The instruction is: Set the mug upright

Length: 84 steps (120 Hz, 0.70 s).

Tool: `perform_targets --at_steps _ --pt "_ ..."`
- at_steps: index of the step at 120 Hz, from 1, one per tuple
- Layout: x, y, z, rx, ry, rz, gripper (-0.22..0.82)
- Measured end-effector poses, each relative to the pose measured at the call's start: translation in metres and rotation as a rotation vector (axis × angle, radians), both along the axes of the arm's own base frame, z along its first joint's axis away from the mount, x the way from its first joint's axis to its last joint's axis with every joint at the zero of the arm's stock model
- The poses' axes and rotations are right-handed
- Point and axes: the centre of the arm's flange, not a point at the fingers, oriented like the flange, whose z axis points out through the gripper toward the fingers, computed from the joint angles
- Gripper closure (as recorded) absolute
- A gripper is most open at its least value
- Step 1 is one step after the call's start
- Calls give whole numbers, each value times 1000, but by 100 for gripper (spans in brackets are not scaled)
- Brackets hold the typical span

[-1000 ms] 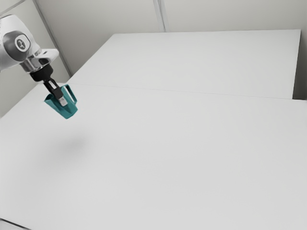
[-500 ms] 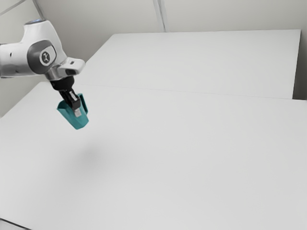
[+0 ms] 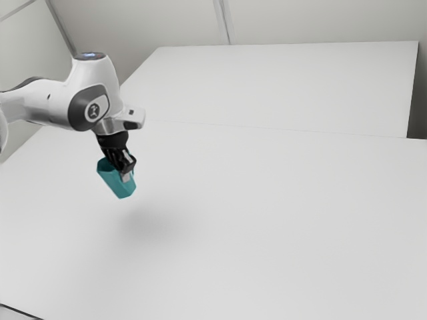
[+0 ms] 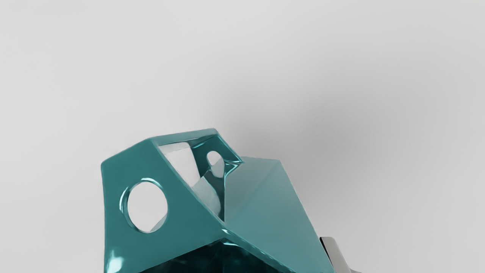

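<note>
My gripper (image 3: 125,175) is shut on the teal mug (image 3: 115,183) in the exterior view, holding it in the air above the table. The mug hangs tilted, its open end toward the exterior view's upper left and its narrower base lower and to the right. In the wrist view the faceted mug (image 4: 273,204) has its pierced, angular handle (image 4: 132,163) facing the camera, with part of the dark inside below. One fingertip of the gripper (image 4: 334,252) lies against the mug's outer wall; the other finger is hidden by the mug.
A broad white table (image 3: 267,220) lies under the arm, with a soft shadow below the mug. A thin seam crosses its surface, and pale walls (image 3: 320,20) stand behind.
Hand and mug have travelled together toward the exterior view's right and lower in the picture. The hand has turned, the handle now being mostly hidden there. The grip on the mug has stayed.
</note>
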Motion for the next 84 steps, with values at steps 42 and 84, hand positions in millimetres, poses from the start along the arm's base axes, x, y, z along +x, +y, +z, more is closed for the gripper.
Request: perform_targets --at_steps 42,84 --pt "-9 -16 -49 40 -30 89 78" --pt "-5 -22 -91 52 -68 143 78"
